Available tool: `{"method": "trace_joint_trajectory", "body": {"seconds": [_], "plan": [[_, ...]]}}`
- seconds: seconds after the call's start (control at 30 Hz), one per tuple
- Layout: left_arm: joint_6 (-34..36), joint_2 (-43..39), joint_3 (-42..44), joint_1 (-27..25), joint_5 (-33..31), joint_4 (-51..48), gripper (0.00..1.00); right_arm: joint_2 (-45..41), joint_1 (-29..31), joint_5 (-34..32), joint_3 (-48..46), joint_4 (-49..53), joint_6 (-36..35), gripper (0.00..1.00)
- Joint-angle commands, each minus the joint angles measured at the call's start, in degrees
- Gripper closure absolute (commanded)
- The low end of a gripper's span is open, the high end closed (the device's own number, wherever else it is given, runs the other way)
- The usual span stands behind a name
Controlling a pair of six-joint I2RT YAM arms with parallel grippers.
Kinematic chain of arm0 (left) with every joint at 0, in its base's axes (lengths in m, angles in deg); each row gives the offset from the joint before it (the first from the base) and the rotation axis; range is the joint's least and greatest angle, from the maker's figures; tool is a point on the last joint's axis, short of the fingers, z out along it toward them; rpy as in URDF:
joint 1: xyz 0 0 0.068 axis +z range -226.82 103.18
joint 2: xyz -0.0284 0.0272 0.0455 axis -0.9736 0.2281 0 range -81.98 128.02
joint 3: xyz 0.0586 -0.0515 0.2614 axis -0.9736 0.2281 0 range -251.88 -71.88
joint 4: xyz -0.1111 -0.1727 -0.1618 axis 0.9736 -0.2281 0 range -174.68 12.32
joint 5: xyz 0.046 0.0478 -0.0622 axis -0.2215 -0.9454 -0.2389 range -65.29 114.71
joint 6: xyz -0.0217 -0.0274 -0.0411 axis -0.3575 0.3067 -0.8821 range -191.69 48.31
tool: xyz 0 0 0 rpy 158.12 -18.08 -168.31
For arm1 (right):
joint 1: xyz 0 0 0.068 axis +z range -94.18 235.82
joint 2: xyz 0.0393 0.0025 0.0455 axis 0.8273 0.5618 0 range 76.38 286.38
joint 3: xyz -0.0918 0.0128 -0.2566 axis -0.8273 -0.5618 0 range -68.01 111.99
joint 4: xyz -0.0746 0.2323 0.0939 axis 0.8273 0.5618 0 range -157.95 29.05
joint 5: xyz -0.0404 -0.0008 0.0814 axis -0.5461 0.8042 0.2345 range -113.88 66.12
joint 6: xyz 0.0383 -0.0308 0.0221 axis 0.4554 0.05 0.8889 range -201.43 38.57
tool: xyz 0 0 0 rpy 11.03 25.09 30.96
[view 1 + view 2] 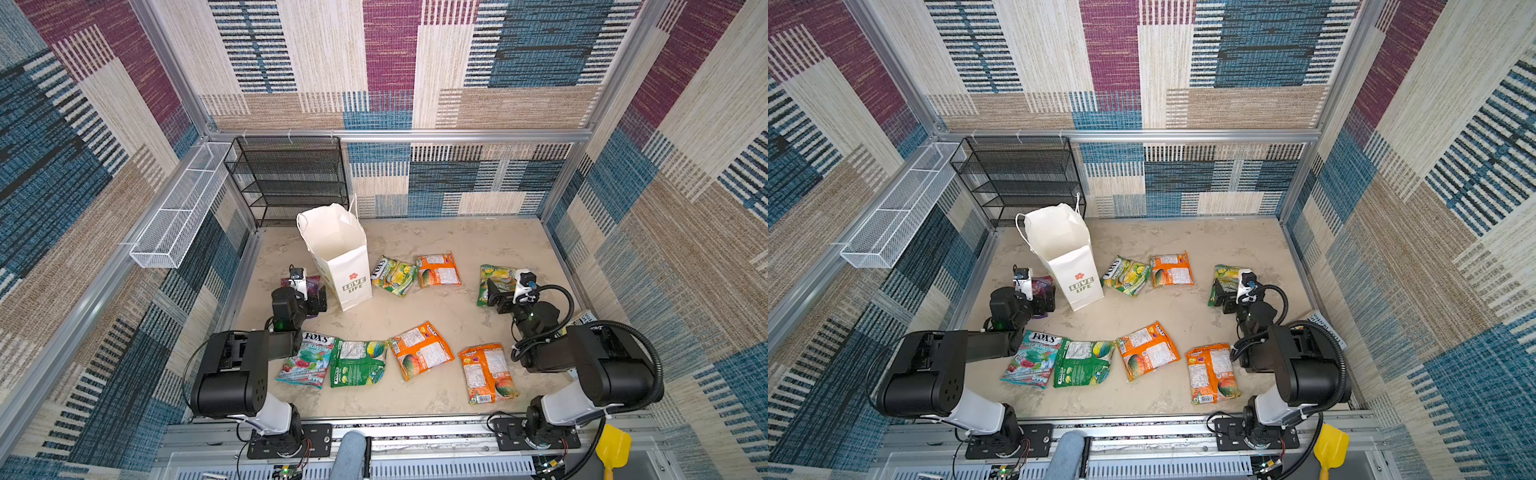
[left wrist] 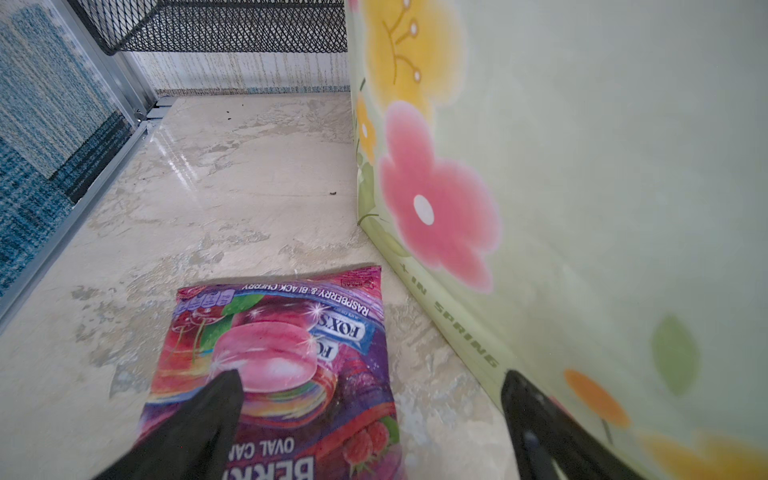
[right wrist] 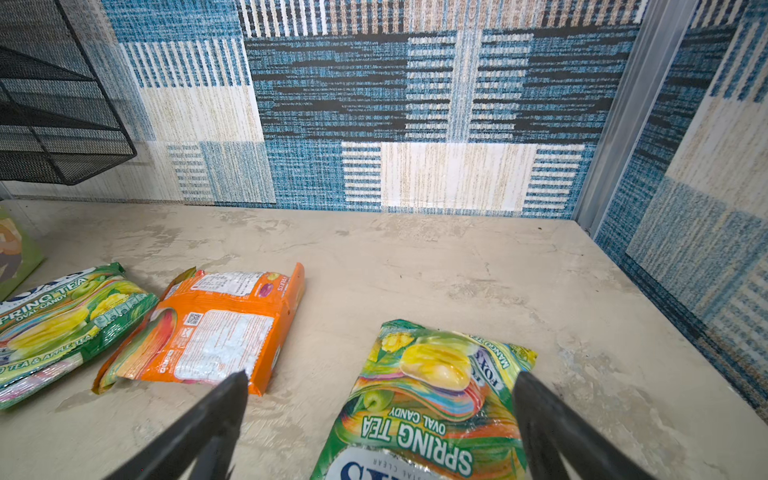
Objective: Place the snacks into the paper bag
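Left claw (image 2: 372, 374) apart over purple packet (image 2: 282, 332), right claw (image 3: 380, 376) apart, snacks (image 1: 420, 350) outside paper bag (image 1: 347, 266)

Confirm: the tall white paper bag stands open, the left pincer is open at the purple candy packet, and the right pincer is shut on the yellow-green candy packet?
One slip: the right pincer is open, jaws spread wide over the yellow-green Spring Tea candy packet, gripping nothing, as the right wrist view shows. The rest stands.

Tall white paper bag (image 1: 349, 270): red flower, dark letters; side pale green, pink and yellow flowers.
Flat shiny purple candy packet (image 2: 286, 357): pink sweet.
Beige table (image 1: 498, 241): grey blotches.
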Motion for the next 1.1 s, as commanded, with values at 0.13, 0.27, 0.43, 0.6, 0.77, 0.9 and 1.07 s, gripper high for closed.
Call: {"method": "trace_joint_trajectory", "body": {"seconds": [0.13,0.27,0.43,0.6,0.77,0.9,1.07], "plan": [[0.42,-0.09,-0.19,0.02,0.82,1.15,0.00,-0.12,0.18,-1.36,0.13,-0.62,-0.11,0.00],[0.41,-0.14,-0.19,0.02,0.84,1.06,0.00,-0.11,0.15,-1.28,0.16,-0.62,-0.01,0.00],[-1.78,0.01,-0.75,0.52,-3.17,0.04,0.01,-0.12,0.16,-1.25,0.16,-0.62,0.14,0.00],[-2.73,-0.41,0.00,0.80,-4.50,1.58,0.01,-0.07,-0.06,-2.11,0.47,-0.11,0.68,0.00],[-11.03,-19.10,1.64,0.66,-18.76,-12.85,0.01,-13.30,0.00,-6.81,2.06,14.31,3.54,0.00],[-28.91,-32.34,-0.08,0.75,-25.25,-31.31,0.01,-23.74,0.00,-16.98,8.32,34.53,19.66,0.00],[-45.58,-43.12,-7.55,0.75,-21.47,-55.93,0.01,-28.45,-0.08,-27.94,17.89,58.90,35.42,0.00]]}}
